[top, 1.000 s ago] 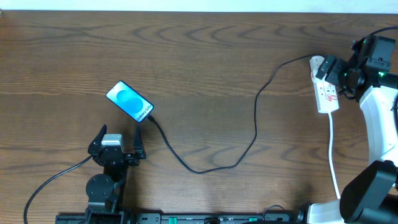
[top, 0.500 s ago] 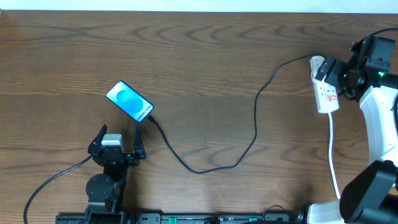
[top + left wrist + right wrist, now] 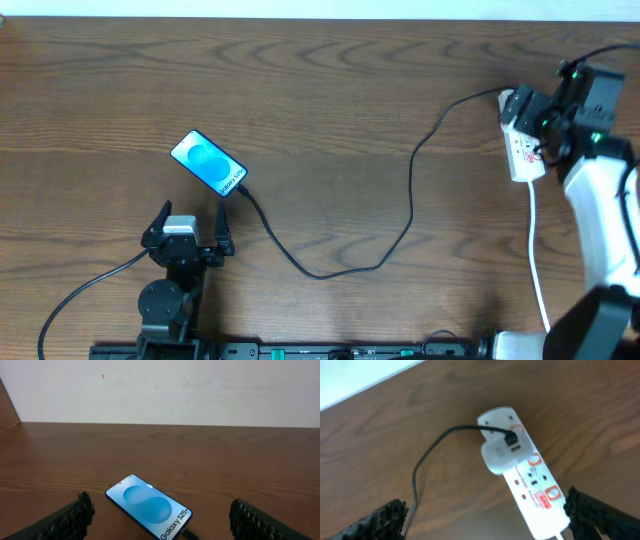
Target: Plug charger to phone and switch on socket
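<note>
My right gripper (image 3: 484,501) hangs wide open over the socket (image 3: 523,152) at the far right. Since a second ago my right arm has swung slightly, and the wrist now sits angled above the strip's far end. The phone (image 3: 208,164), left of centre, lies as before, with the cable's tip at the phone's near end. My left gripper (image 3: 192,213) sits unmoved, spread open, just near of the phone.

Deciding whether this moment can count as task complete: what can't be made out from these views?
- Socket switch position: the right wrist view is blurred and its markings are unreadable. Overhead it is too small.
- Charger tip at the phone: cut off by the bottom edge of the left wrist view. Overhead it is too small to tell whether it is fully seated.
</note>
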`<act>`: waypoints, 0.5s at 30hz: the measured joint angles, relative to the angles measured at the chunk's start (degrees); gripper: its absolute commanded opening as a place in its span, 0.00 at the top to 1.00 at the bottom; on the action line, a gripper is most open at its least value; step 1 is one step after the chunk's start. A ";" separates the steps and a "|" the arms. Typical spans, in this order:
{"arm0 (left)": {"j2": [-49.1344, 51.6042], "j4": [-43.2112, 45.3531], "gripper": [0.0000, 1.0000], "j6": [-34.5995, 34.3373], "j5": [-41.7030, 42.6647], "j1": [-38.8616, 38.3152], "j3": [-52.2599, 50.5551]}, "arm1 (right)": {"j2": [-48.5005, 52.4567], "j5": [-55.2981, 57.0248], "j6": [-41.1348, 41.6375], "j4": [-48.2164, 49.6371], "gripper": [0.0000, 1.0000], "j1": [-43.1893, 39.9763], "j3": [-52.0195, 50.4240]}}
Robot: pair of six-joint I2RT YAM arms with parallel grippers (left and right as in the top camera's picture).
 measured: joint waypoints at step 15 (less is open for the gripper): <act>0.00 -0.13 0.11 -0.44 0.00 0.00 0.09 | -18.27 1.01 0.26 36.48 0.01 0.33 -38.25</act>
